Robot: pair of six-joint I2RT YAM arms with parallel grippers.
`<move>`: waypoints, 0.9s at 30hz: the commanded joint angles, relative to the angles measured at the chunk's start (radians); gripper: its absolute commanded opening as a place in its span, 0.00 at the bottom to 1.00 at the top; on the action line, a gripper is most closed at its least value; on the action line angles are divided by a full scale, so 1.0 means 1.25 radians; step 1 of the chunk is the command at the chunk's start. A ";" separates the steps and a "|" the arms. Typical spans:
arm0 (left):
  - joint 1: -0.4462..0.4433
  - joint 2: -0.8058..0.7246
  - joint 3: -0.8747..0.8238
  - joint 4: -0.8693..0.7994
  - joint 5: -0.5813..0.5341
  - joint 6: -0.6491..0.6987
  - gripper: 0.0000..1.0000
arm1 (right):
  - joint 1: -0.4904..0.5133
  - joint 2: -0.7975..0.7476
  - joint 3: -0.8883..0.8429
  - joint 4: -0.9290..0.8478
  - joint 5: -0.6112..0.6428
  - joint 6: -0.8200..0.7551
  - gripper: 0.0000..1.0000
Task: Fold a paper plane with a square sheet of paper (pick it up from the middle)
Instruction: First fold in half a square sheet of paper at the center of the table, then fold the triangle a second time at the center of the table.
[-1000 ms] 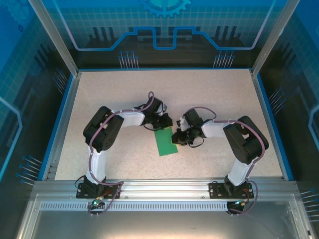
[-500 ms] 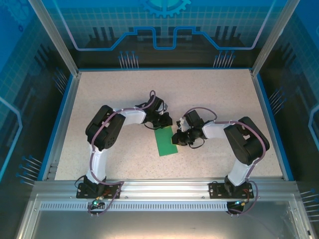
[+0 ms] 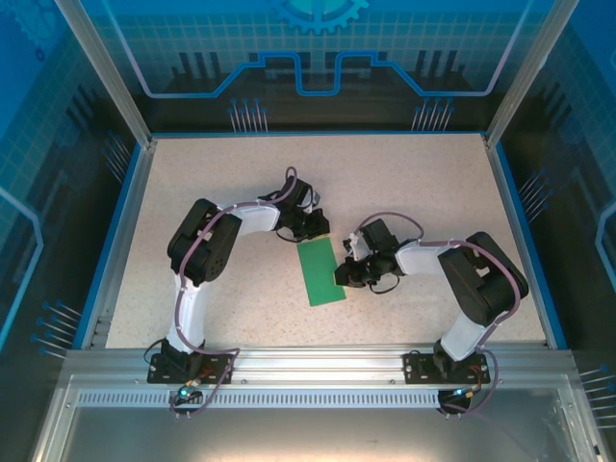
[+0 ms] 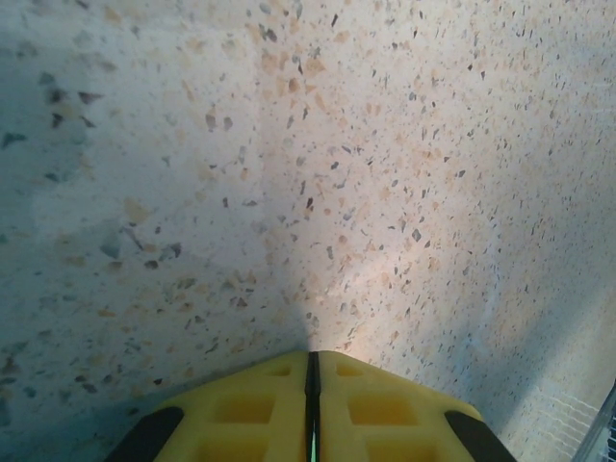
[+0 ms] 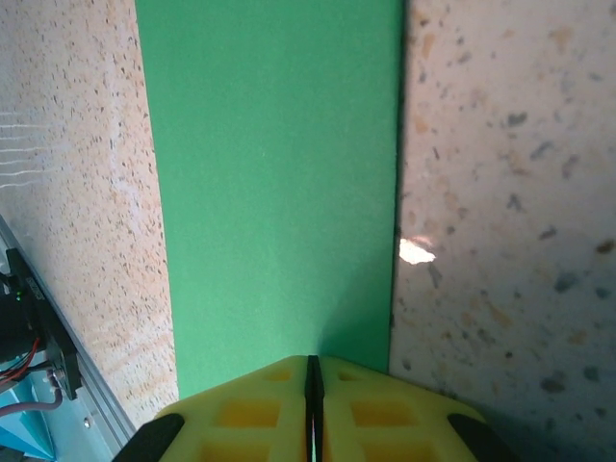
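The square sheet of paper (image 3: 320, 274) lies mid-table as a green oblong, creased narrower. My left gripper (image 3: 313, 234) is at its far end. In the left wrist view that gripper (image 4: 312, 354) is shut, a thin green sliver of the paper (image 4: 311, 445) showing in the slit between its yellow fingers. My right gripper (image 3: 344, 276) is at the paper's right edge. In the right wrist view it (image 5: 310, 358) is shut, its tips low over the flat green paper (image 5: 274, 173) close to that edge. Whether the tips touch the paper is unclear.
The speckled tabletop (image 3: 404, 183) has a blue rim and metal frame posts around it. A metal rail (image 3: 318, 361) carrying both arm bases runs along the near edge. Open table lies to the far side, left and right of the paper.
Both grippers have shifted slightly. The left arm's elbow has swung a little farther from me, and the right gripper has moved slightly nearer.
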 commanded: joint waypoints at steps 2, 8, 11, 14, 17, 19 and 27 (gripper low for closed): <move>0.015 0.027 0.019 -0.039 -0.042 0.031 0.12 | 0.006 0.004 -0.042 -0.155 0.016 0.008 0.11; 0.026 -0.073 0.060 -0.092 -0.071 0.036 0.19 | 0.007 -0.031 0.005 -0.127 0.037 0.042 0.12; 0.032 -0.148 0.050 -0.130 -0.138 0.036 0.26 | 0.022 -0.060 0.059 -0.129 0.070 0.050 0.14; 0.041 -0.231 0.004 -0.156 -0.205 0.032 0.36 | 0.056 -0.074 0.129 -0.179 0.157 0.023 0.18; 0.053 -0.319 -0.075 -0.164 -0.256 0.019 0.45 | 0.100 -0.054 0.210 -0.257 0.292 -0.021 0.28; 0.061 -0.380 -0.131 -0.168 -0.282 0.006 0.52 | 0.125 -0.024 0.255 -0.285 0.361 -0.047 0.35; 0.090 -0.564 -0.328 -0.164 -0.306 -0.059 0.75 | 0.158 0.109 0.385 -0.312 0.455 -0.069 0.43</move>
